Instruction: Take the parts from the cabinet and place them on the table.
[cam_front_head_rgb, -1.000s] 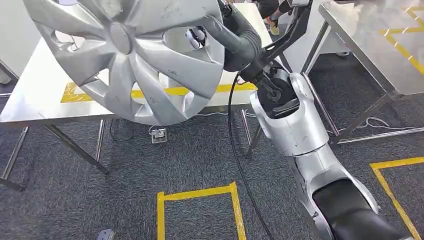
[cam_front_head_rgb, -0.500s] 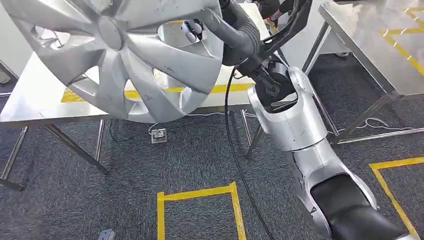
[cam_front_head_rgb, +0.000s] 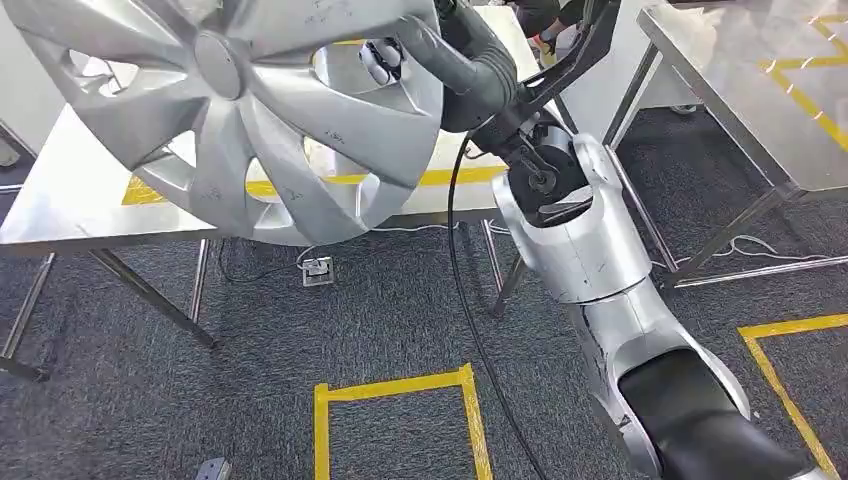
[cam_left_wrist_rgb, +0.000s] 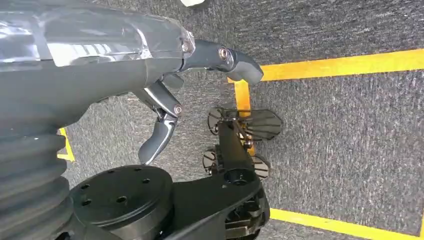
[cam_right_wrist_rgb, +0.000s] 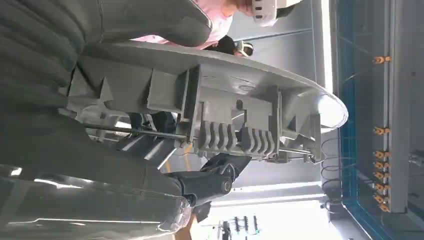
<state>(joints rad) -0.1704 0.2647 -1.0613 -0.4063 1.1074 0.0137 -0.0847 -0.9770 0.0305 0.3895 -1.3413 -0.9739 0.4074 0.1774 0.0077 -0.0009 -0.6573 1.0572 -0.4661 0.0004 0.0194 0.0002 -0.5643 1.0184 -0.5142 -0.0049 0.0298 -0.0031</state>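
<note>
The left hand (cam_left_wrist_rgb: 165, 120) hangs over the carpet, its fingers apart and holding nothing. The hubcap (cam_front_head_rgb: 240, 110) is held up above the counter (cam_front_head_rgb: 70, 190), tilted, its lower rim over the counter's near edge and the yellow tape line. The right hand (cam_front_head_rgb: 470, 70) grips it at its right rim; in the right wrist view the thumb lies over the hubcap's ribbed back (cam_right_wrist_rgb: 235, 125). Against a second ago, the hubcap has risen and shifted left, further over the counter, and the right arm has followed.
</note>
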